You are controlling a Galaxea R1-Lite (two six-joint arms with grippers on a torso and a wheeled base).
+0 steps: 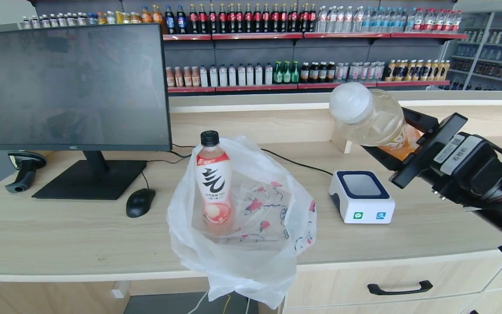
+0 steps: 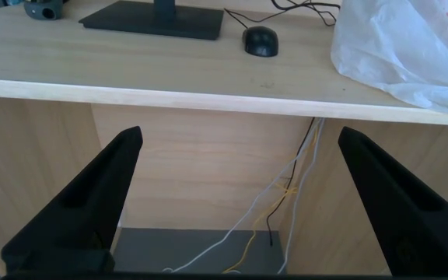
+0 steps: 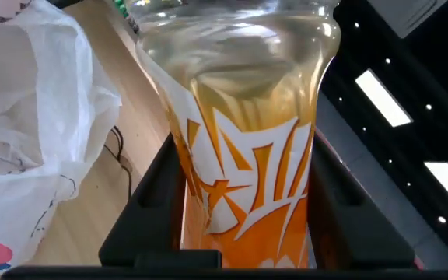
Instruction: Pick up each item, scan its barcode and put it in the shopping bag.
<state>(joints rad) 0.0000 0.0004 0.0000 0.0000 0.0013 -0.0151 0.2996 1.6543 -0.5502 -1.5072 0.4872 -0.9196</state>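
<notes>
Clear plastic bottle with white cap and orange label (image 1: 371, 117) is held tilted at upper right, clamped in the right gripper (image 1: 403, 146) above the white box scanner (image 1: 361, 196). Since it is gripped near its base, a slip could be caused by the liquid's weight. The left gripper (image 2: 239, 194) is held apart.

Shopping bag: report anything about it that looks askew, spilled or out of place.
The shopping bag sits at the counter's front edge, its loose front rim hanging over and below that edge, but its bottom rests on the counter. The pink bottle inside stands upright with its cap on, and nothing has spilled.
</notes>
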